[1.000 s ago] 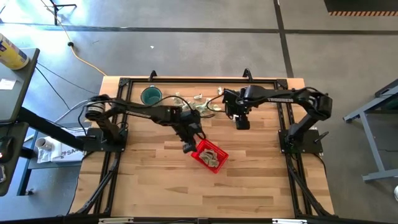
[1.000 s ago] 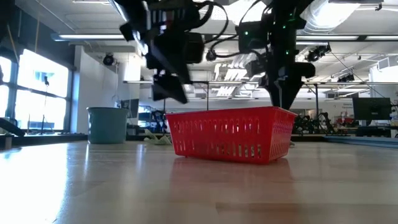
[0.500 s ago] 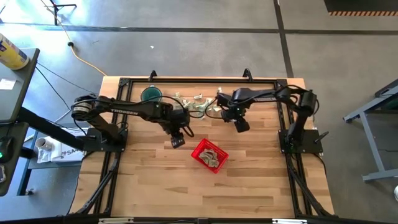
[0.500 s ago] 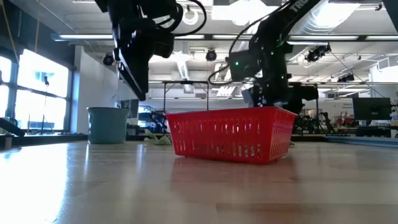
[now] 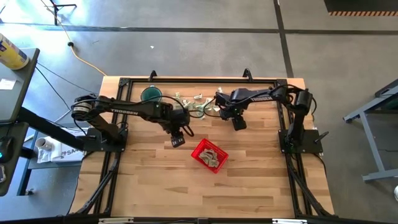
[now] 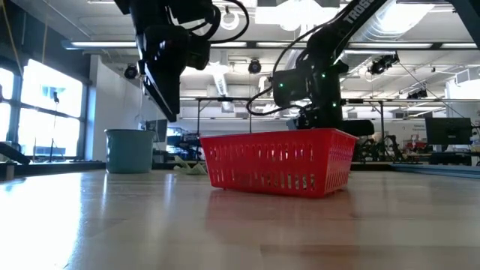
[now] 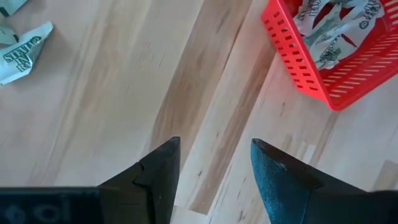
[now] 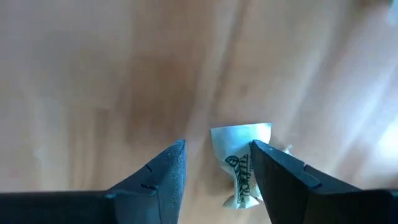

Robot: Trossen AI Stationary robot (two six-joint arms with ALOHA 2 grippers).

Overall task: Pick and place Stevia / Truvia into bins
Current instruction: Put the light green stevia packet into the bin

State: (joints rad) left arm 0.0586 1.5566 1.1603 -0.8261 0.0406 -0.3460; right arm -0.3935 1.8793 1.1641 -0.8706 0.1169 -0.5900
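Nearest, red basket on the desk, sachets already inside. Beyond, left gripper open, empty, hovering beside it. Farther, right gripper half-open around one loose sachet. Next, probably: close, lift, carry to basket.

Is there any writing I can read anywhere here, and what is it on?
"TROSSEN": on the left arm, seen from above.
Dark print on the sachet between the right pincer's fingers: too blurred to read.
Print on the loose sachet on the table: too small to read.

truvia sachet between parted jaws
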